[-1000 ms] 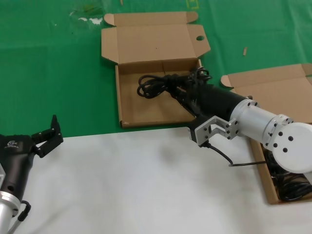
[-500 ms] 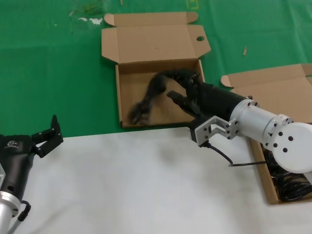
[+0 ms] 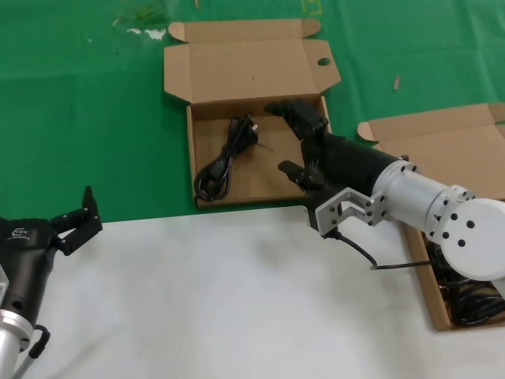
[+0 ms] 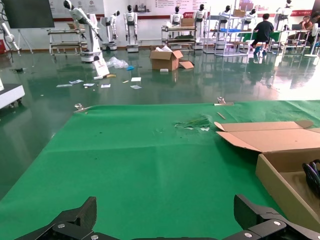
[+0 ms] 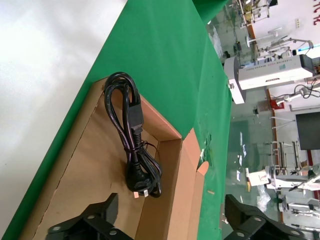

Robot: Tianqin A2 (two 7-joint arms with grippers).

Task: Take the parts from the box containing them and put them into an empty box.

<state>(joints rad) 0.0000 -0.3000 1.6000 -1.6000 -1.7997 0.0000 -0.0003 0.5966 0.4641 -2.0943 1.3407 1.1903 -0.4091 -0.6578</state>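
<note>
One bundled power cord [image 3: 225, 155], thin, black and tied into a long narrow loop with its plug at the far end, is seen lying diagonally on the floor of the box with the pierced lid tab [image 3: 207, 197], towards that box's left wall and touching no gripper. This shallow square box is made of plain brown corrugated cardboard; its lid is folded back flat on the green cloth [image 3: 87, 103], and the round hole shows in the right-hand tab. To the right of the cord most of the box floor is left bare. The right gripper [image 3: 293, 136] is held above the right part of this box with its two black fingers spread wide and nothing between them; in the right wrist view the cord [image 5: 131, 135] lies clear ahead of the fingertips. A second cardboard box [image 3: 430, 280] stands at the right edge, largely hidden by the silver right arm, with more black cords [image 3: 465, 304] visible in its near corner. The left gripper [image 3: 75, 219] is parked at the near left, over the border of white surface [image 3: 237, 300] and green cloth, its fingers spread and empty.
</note>
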